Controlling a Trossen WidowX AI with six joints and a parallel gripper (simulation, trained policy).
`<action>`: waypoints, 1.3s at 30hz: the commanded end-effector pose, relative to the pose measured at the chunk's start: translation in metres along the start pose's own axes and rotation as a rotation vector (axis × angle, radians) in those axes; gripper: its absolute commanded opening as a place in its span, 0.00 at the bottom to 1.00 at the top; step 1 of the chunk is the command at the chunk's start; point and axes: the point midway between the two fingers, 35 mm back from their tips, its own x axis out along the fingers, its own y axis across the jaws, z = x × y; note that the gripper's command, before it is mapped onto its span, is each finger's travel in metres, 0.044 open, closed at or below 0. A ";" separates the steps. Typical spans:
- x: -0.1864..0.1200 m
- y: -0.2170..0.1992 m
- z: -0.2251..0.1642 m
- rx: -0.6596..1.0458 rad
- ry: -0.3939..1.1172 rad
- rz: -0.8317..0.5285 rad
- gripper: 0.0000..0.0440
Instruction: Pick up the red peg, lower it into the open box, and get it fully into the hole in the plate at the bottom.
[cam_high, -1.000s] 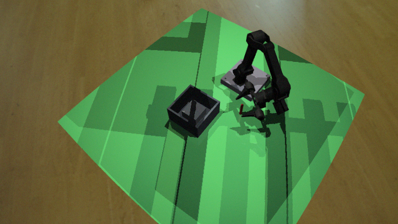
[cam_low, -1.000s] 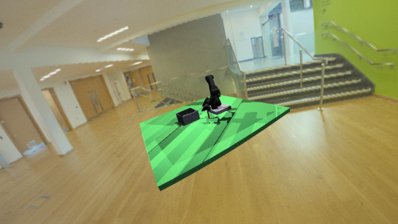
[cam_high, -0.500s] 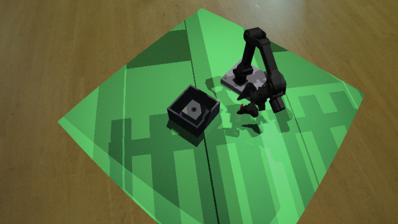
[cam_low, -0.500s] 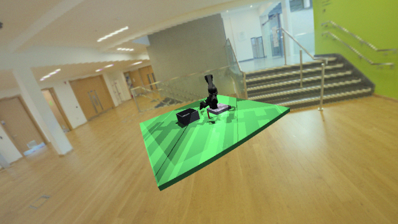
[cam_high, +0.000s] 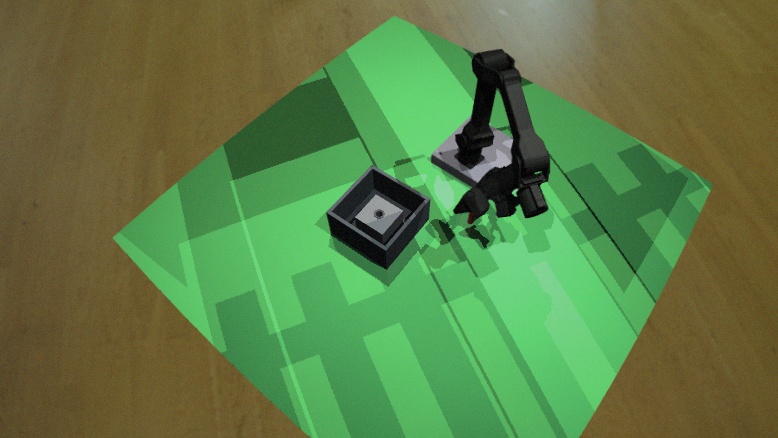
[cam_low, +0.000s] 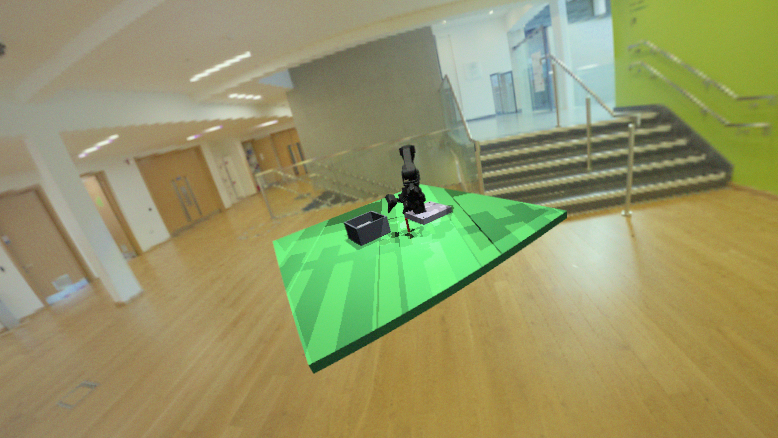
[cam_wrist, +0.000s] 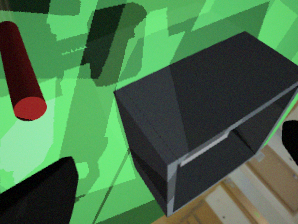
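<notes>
Red and slim, the peg (cam_high: 470, 217) (cam_low: 407, 224) (cam_wrist: 23, 75) stands upright, well apart from the box (cam_high: 359, 237) (cam_low: 368, 232) (cam_wrist: 210, 85), on the side where the arm's base (cam_high: 443, 161) (cam_low: 427, 220) lies. The gripper (cam_high: 467, 209) (cam_wrist: 180, 149) is spread almost fully and has hold of nothing; the peg shows off to one side of its fingers. The peg looks light and stiff, its smooth round side perhaps inclined to roll or slip in the pads. A squared grip around the upper shaft seems best, leaving the lower end free for the plate (cam_high: 387, 212) inside the box.

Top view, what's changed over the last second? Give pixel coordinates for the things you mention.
The arm (cam_high: 529, 152) (cam_low: 408, 165) and its open hand (cam_high: 468, 210) (cam_low: 398, 207) (cam_wrist: 180, 149) shifted left and slightly up in the top view. Nothing gripped now. Unchanged: red peg (cam_high: 470, 218) (cam_low: 407, 224) (cam_wrist: 21, 67) upright outside the box (cam_high: 357, 239) (cam_low: 371, 232) (cam_wrist: 215, 90); box in place.
</notes>
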 end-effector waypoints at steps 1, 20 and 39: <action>0.003 0.003 -0.002 0.115 -0.013 0.034 1.00; 0.013 0.020 -0.009 0.751 -0.022 0.220 1.00; 0.023 0.038 -0.006 1.380 0.061 0.414 1.00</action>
